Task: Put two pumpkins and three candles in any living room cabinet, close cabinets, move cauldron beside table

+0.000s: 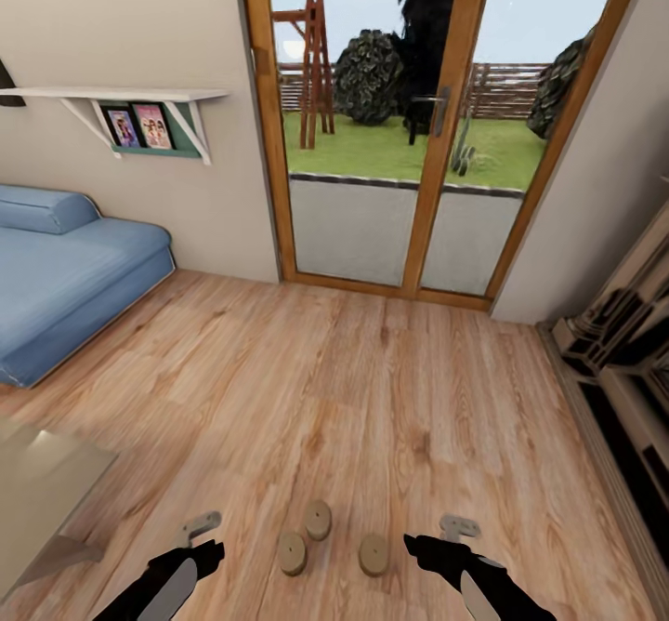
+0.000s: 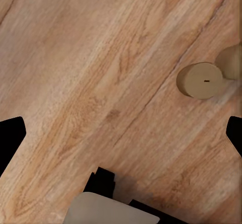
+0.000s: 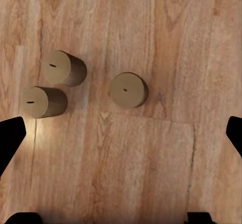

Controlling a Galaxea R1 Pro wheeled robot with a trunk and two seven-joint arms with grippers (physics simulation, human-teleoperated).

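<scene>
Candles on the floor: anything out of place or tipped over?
All three candles stand upright on the bare wood floor between the two hands, not in a cabinet. Nothing is tipped, spilled or damaged.

Left end effector [image 1: 200, 529] and right end effector [image 1: 446, 533] low, side by side, fingers spread, empty

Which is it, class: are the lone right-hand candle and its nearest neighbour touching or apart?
Apart. The right wrist view shows bare floor between the lone candle and its nearest neighbour.
</scene>
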